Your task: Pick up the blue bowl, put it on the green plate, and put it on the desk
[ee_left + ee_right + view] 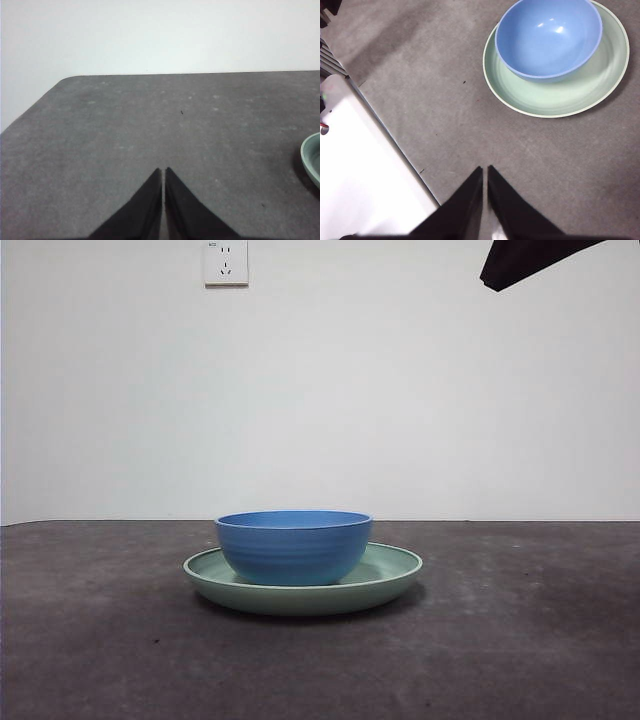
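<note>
The blue bowl (293, 545) stands upright on the green plate (390, 575), which lies on the dark grey desk (520, 640). From high over the desk, the right wrist view shows the empty bowl (547, 37) sitting off-centre on the plate (570, 92). My right gripper (485, 170) is shut, held well above the desk and apart from both dishes. The left gripper (163, 171) is shut too, over bare desk, with only the plate's rim (311, 159) at the picture's edge. A black arm tip (520, 262) shows at the front view's top right corner.
A white wall with a power socket (226, 262) stands behind the desk. The desk's rounded corner (65, 82) shows in the left wrist view. A white surface (360, 170) borders the desk's edge in the right wrist view.
</note>
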